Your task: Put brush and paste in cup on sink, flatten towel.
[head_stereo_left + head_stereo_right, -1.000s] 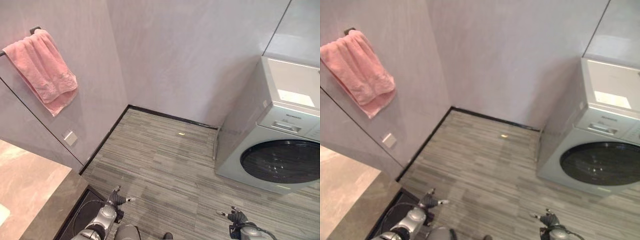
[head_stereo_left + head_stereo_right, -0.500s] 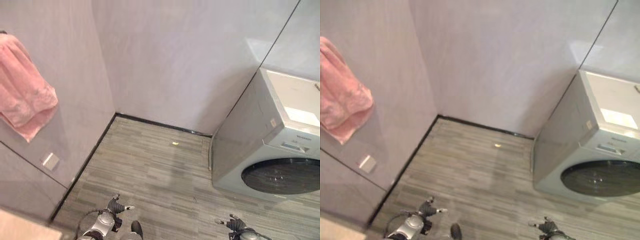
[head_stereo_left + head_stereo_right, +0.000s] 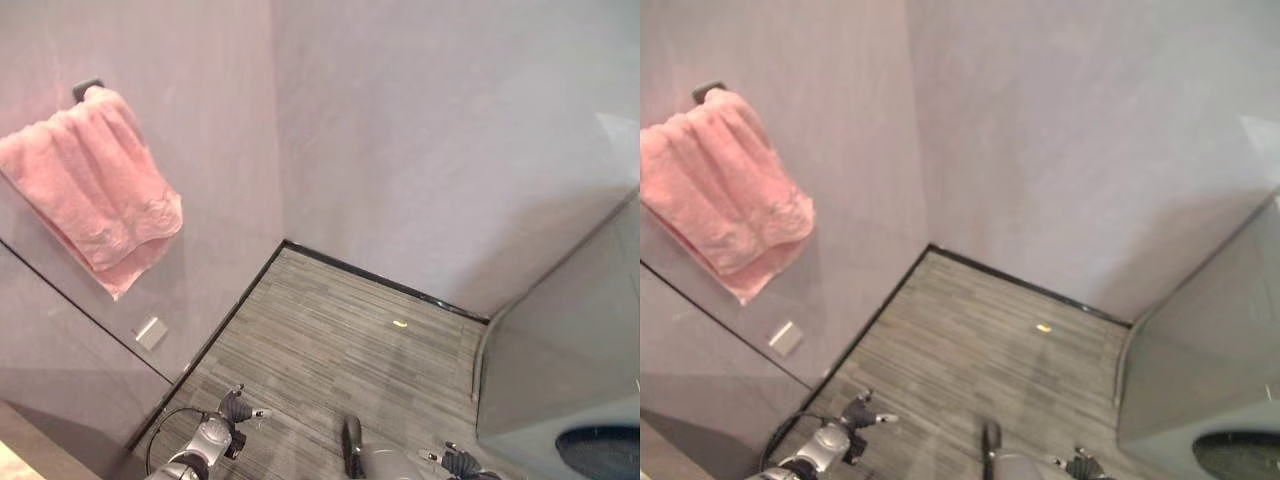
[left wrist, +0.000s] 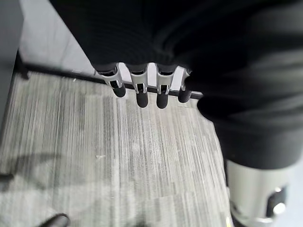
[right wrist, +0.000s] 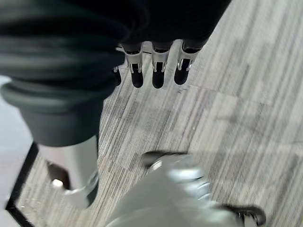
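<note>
Home bathroom — pink towel on rail, washing machine.

No readable text, number, label or sign anywhere here.
</note>
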Motion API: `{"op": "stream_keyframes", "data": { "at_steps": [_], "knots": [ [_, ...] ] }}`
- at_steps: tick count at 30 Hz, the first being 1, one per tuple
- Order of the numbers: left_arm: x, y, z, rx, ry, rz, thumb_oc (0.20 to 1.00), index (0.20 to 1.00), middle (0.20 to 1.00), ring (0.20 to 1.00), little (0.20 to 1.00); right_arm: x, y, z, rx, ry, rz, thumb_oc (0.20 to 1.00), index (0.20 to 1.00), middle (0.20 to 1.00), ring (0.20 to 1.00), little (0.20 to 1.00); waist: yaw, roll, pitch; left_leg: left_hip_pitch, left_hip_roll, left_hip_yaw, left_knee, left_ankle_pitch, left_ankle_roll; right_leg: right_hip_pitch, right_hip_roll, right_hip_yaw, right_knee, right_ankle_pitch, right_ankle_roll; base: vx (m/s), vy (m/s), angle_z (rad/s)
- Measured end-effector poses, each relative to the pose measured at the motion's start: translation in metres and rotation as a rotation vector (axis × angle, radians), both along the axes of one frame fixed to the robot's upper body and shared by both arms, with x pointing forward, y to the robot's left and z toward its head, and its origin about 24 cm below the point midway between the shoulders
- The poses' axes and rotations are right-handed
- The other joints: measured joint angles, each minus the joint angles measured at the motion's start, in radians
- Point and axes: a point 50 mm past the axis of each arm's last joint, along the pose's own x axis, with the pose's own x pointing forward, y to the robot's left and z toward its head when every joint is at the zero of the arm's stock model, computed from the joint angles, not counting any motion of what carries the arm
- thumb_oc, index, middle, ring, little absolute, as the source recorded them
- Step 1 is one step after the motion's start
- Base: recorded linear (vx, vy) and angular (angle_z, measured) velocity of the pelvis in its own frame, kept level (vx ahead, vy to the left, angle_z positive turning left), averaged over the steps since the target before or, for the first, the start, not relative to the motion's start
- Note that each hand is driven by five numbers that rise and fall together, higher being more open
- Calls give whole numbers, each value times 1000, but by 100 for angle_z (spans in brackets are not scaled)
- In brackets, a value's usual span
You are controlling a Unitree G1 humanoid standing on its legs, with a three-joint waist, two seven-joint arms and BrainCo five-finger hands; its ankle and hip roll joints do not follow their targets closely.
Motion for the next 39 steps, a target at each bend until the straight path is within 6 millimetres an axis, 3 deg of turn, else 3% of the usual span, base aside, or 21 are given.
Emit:
{"op": "stream_keyframes", "data": {
  "at_steps": [3, 5, 6, 7, 9, 10, 11, 13, 15, 18, 20, 22, 25, 28, 29, 30, 32, 34, 35, 36, 39],
  "knots": [
    [-20, 3, -9, 3, 64, 7, 1000, 1000, 1000, 1000, 1000, -24, -3, -4, -5, 66, -24, 1000, 1000, 1000, 1000, 1000, -19, -38, -26, 55, 15, -104, 21, -43, -28, 71, 15, 49, 21, 62, -35, 371, -131, 131],
    [-32, 2, -14, 1, 105, 0, 1000, 1000, 1000, 1000, 1000, -39, -13, -3, -32, 119, -51, 1000, 1000, 1000, 1000, 1000, -15, -9, -47, 79, 68, -94, 76, -83, -87, 125, 56, 0, 18, 114, -137, 344, -142, 114],
    [-35, 4, -15, 3, 111, 4, 1000, 1000, 1000, 1000, 1000, -31, -17, -2, -40, 103, -51, 1000, 1000, 1000, 1000, 1000, -1, 4, -49, 69, 86, -70, 100, -81, -102, 141, 67, -8, 16, 109, -153, 273, -144, 44],
    [-35, 9, -14, 15, 114, 11, 1000, 1000, 1000, 1000, 1000, -14, -20, 2, -49, 61, -37, 1000, 1000, 1000, 1000, 1000, 8, 4, -51, -9, 95, -79, 246, -90, -147, 180, 57, -44, -38, 109, -161, 248, -167, 65],
    [-25, 9, -10, 16, 87, 13, 1000, 1000, 1000, 1000, 1000, -7, -21, 3, -54, 42, -23, 1000, 1000, 1000, 1000, 1000, 15, -18, -45, -119, 80, -69, 466, -80, -217, 231, 33, -84, -88, 118, -187, 203, -192, 94],
    [-15, 7, -6, 5, 51, 17, 1000, 1000, 1000, 1000, 1000, 9, -19, 7, -61, 1, 56, 1000, 1000, 1000, 1000, 1000, 28, -31, -37, -230, 102, -46, 670, -23, -291, 263, 30, -126, -100, 87, -218, 189, -203, 92],
    [-6, 6, -2, 3, 19, 18, 1000, 1000, 1000, 1000, 1000, 14, -15, 8, -59, -16, 103, 1000, 1000, 1000, 1000, 1000, 33, -42, -25, -308, 121, -9, 800, 32, -309, 284, 30, -150, -113, 77, -235, 130, -132, 81],
    [6, 13, 6, 3, -45, 46, 1000, 1000, 1000, 1000, 1000, 36, -1, 12, -24, -101, 158, 1000, 1000, 1000, 1000, 1000, 39, -68, 0, -396, 185, 125, 853, 32, -272, 321, 25, -181, -131, 38, -232, 192, -48, 57],
    [24, 17, 18, 7, -125, 61, 1000, 1000, 1000, 1000, 1000, 45, 9, 13, 2, -143, 178, 1000, 1000, 1000, 1000, 1000, 37, -93, 37, -425, 231, 276, 678, 29, -257, 348, 22, -205, -157, 27, -228, 299, 55, 62],
    [29, 17, 22, -4, -156, 79, 1000, 1000, 1000, 1000, 1000, 42, 10, 12, 1, -134, 201, 1000, 1000, 1000, 1000, 1000, 12, -59, 57, -441, 224, 305, 367, 75, -225, 384, 42, -266, -192, 32, -221, 314, 159, 42],
    [19, 26, 17, 11, -127, 117, 1000, 1000, 1000, 1000, 1000, 38, 11, 11, -4, -120, 234, 1000, 1000, 1000, 1000, 1000, 15, -27, 52, -413, 208, 268, 136, 140, -237, 393, 67, -252, -197, 3, -196, 384, 223, -8],
    [13, 35, 15, 33, -107, 165, 1000, 1000, 1000, 1000, 1000, 33, 14, 8, -9, -87, 278, 1000, 1000, 1000, 1000, 1000, 20, -23, 57, -408, 224, 247, 14, 202, -232, 414, 76, -239, -197, -8, -194, 408, 232, -16],
    [4, 39, 12, 40, -88, 188, 1000, 1000, 1000, 1000, 1000, 28, 10, 7, -22, -62, 309, 1000, 1000, 1000, 1000, 1000, 28, -27, 62, -401, 269, 306, 39, 262, -215, 493, 62, -230, -197, -49, -175, 440, 319, -19],
    [-3, 40, 9, 43, -71, 194, 1000, 1000, 1000, 1000, 1000, 25, 8, 6, -26, -43, 307, 1000, 1000, 1000, 1000, 1000, 46, -33, 31, -374, 231, 311, 92, 256, -205, 550, 7, -206, -195, -99, -118, 369, 373, -25],
    [-4, 41, 9, 44, -68, 197, 1000, 1000, 1000, 1000, 1000, 21, 8, 5, -24, -33, 303, 1000, 1000, 1000, 1000, 1000, 44, -33, 23, -369, 211, 308, 112, 261, -168, 555, -12, -203, -163, -116, -106, 300, 402, -9],
    [-4, 41, 9, 41, -73, 200, 1000, 1000, 1000, 1000, 1000, 17, 13, 4, -5, -35, 290, 1000, 1000, 1000, 1000, 1000, 41, -18, 13, -324, 192, 308, 96, 223, -124, 500, -51, -207, 23, -140, -94, 284, 413, 10],
    [-7, 48, 9, 57, -71, 208, 1000, 1000, 1000, 1000, 1000, 15, 22, 2, 24, -45, 274, 1000, 1000, 1000, 1000, 1000, 43, -21, -3, -262, 136, 309, 74, 196, -87, 424, -105, -187, 257, -129, -82, 304, 462, 24],
    [-14, 52, 8, 68, -58, 210, 1000, 1000, 1000, 1000, 1000, 22, 23, 5, 31, -79, 261, 1000, 1000, 1000, 1000, 1000, 40, -21, -13, -218, 76, 307, 48, 163, -41, 292, -170, -162, 539, -78, -84, 243, 318, 29],
    [-16, 53, 8, 70, -59, 196, 1000, 1000, 1000, 1000, 1000, 27, 24, 7, 37, -102, 253, 1000, 1000, 1000, 1000, 1000, 41, -14, -20, -198, 43, 284, 27, 144, -18, 242, -175, -117, 636, -76, -50, 178, 187, 49],
    [-14, 54, 9, 75, -65, 187, 1000, 1000, 1000, 1000, 1000, 29, 26, 8, 45, -116, 249, 1000, 1000, 1000, 1000, 1000, 36, -15, -25, -194, 36, 274, 24, 153, -32, 231, -154, -71, 636, -94, -23, 185, 195, 52],
    [-15, 57, 10, 91, -59, 175, 1000, 1000, 1000, 1000, 1000, 58, 31, 20, 53, -228, 278, 1000, 1000, 1000, 1000, 1000, 47, 36, 2, -159, 32, 224, -4, 130, 1, 162, -55, -37, 525, -181, -30, 241, 160, 38]
  ]
}}
